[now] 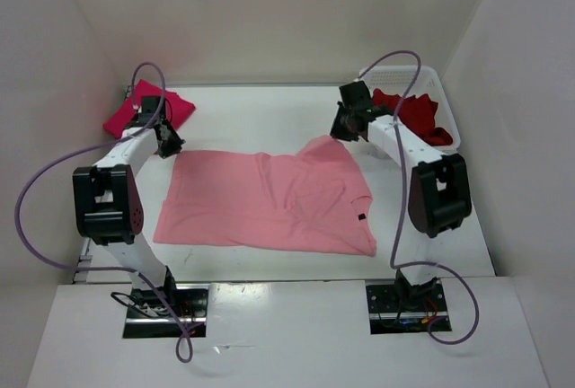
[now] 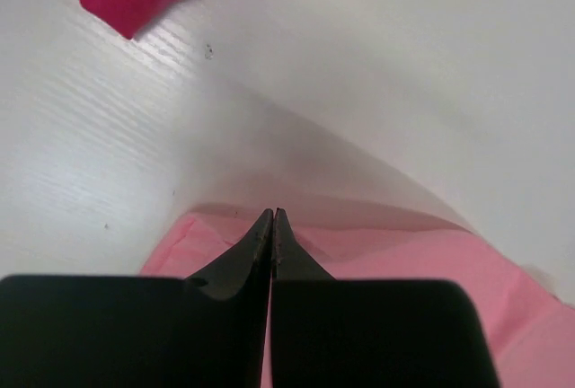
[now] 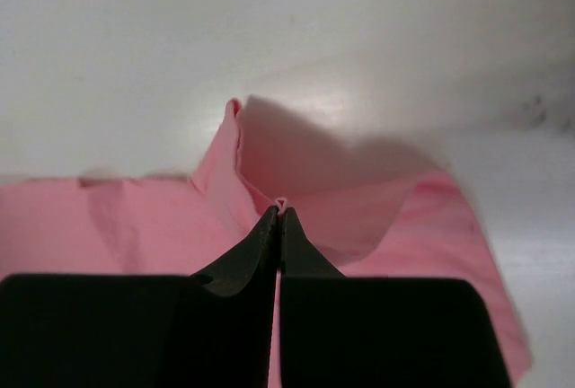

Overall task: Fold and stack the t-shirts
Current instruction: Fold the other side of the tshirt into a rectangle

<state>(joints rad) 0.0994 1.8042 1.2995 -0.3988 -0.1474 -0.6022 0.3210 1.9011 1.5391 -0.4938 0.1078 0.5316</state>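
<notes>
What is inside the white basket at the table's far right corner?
A crumpled dark red t-shirt lies in the white basket. The basket's floor and anything beneath the shirt are covered; the right arm hides one corner.

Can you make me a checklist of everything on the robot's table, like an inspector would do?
Surface: white table, with a few tiny dark specks.
Job's things: pale pink shirt spread in the middle, its far right corner lifted; crimson-pink shirt at the far left, looks folded; dark red shirt bunched in the basket.
Clutter: white basket at the far right corner.
Grippers: left claw shut at the pale pink shirt's far left corner, seemingly pinching it; right claw shut on its far right corner.
Cables: purple cables loop off each arm.
Surroundings: plain white walls; nothing else seen.
</notes>
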